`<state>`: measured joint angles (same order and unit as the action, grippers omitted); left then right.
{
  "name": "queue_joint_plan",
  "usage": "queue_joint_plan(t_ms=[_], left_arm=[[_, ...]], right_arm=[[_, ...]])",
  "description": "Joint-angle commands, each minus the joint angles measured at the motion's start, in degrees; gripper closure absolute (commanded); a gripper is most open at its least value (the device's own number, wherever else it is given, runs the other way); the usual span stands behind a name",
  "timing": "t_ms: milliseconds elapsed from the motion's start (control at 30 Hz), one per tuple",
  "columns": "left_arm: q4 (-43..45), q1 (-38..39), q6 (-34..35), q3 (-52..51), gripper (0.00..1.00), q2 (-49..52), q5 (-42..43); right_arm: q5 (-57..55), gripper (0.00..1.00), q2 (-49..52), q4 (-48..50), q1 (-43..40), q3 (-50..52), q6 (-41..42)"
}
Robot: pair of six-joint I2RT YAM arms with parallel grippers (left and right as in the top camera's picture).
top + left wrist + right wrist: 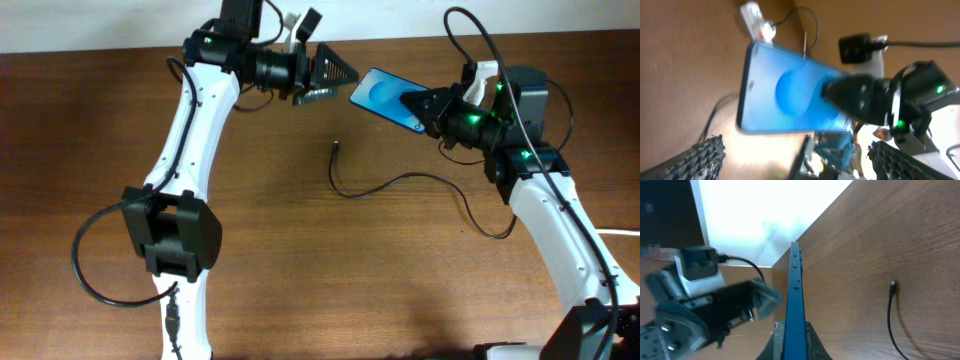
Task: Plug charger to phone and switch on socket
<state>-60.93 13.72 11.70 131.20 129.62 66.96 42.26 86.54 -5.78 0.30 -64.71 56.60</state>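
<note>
Socket (755, 17) is just a blurry scrap. Right claw (416, 106) is clenched on the phone (380, 95); left claw (338, 78) is spread wide, just beside it.

phone (383, 97): end hidden in right tool (412, 104) | charger (400, 179): far end under right arm (555, 230)

Wooden table (300, 290); black charger (410, 176) atop
</note>
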Motion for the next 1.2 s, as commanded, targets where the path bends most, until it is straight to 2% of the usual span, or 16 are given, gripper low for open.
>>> queue_joint_plan(t_ms=[0,133,200,267,333,433,500,633,800,867,967,1033,1133,1167], left_arm=[[-1.6,-1.2,-7.5,-6.1,0.03,-1.6,5.4],[2.4,-0.7,-7.2,-13.6,0.04,-1.6,12.4],[3.7,-0.6,-6.0,-14.2,0.04,-1.6,16.3],[6.0,-0.6,-2.7,-14.1,0.03,-1.9,16.9],[12.0,-0.6,5.5,-14.1,0.03,-1.9,16.5],[20.0,-0.6,18.2,-14.2,0.03,-1.9,14.4],[21.9,-0.6,23.6,-14.1,0.03,-1.9,13.1],[22.7,-0.6,29.0,-14.2,0.05,-1.9,10.3],[35.4,0.8,43.3,-14.2,0.08,-1.9,10.1],[41.0,1.3,48.5,-14.2,0.09,-1.9,9.3],[45.8,1.4,51.8,-14.1,0.17,-1.9,9.1],[45.9,1.6,52.1,-14.2,0.3,-1.9,9.0],[45.9,1.6,53.5,-14.2,0.37,-1.9,8.5],[46.1,1.6,54.7,-14.2,0.44,-1.9,8.2]], right_arm=[[2.2,0.96,-1.9,0.2,-1.8,-0.8,-0.6],[2.1,0.96,-1.9,-0.3,-2.0,-0.8,-0.9],[0.9,0.96,-1.9,-0.2,-2.0,-0.8,-0.7],[-2.7,0.96,-1.9,1.6,-1.3,-0.8,4.7],[-7.6,0.96,-1.9,8.0,1.1,-0.8,11.6],[-18.6,0.96,-1.9,9.5,5.5,-0.8,18.0],[-25.8,0.96,-1.9,9.2,8.9,-0.8,20.1],[-36.5,0.96,-1.9,9.2,14.9,-0.8,20.9],[-47.0,0.96,-1.2,9.3,20.4,-0.8,22.0],[-48.4,0.96,-0.2,9.1,21.9,-0.8,25.4],[-48.4,0.96,1.6,9.8,22.4,-0.8,30.5],[-47.3,0.96,3.1,11.2,22.6,-0.8,33.6],[-45.0,0.96,4.2,11.2,22.6,-0.8,37.3],[-44.2,0.96,4.3,11.2,22.6,-0.8,37.8]])
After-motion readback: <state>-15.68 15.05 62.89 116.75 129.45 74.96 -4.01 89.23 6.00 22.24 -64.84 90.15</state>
